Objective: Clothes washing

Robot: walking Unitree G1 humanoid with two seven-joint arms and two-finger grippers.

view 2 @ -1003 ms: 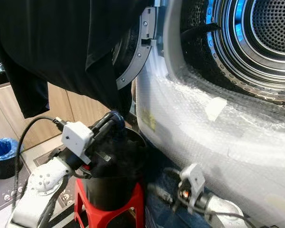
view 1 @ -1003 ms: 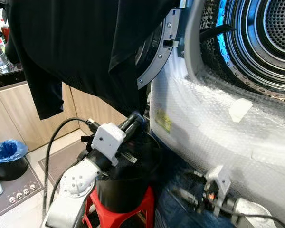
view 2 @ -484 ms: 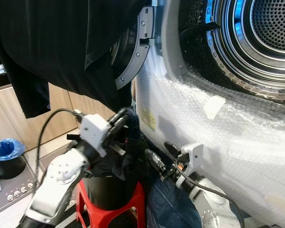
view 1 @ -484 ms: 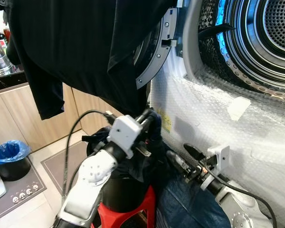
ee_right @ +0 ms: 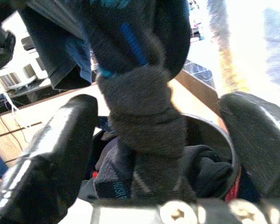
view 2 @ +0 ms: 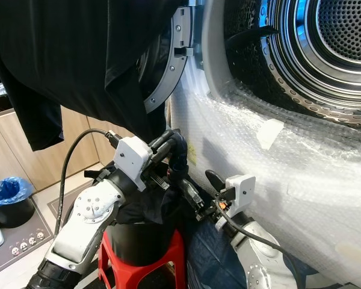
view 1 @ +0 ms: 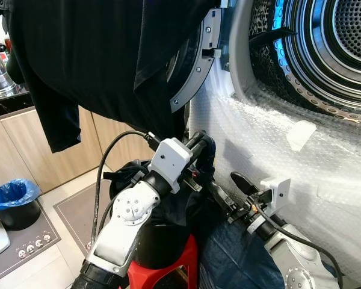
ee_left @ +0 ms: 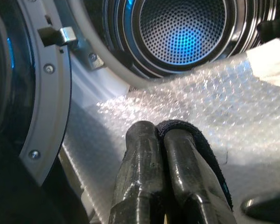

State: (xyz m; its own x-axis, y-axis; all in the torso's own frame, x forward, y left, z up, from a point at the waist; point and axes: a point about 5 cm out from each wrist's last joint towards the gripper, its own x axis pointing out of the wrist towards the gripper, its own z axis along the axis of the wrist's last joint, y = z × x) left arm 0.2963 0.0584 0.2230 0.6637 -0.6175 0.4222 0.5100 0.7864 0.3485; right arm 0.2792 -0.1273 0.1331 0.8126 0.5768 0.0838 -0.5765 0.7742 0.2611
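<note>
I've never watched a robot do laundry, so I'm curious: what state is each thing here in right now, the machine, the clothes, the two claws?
Washing machine door: open, black shirt draped over it.
Drum: lit blue, looks empty.
Left gripper: shut on dark garment, lifted above the bucket.
Right gripper: open, either side of the hanging garment.
Black bucket: on red stool, holding clothes.

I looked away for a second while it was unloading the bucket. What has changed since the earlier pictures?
The left gripper, shut on a dark sock, has moved it slightly sideways at about the same height. The right gripper has risen, open, beside the hanging sock. The black shirt over the washer door and the blue-lined bin stayed put.
</note>
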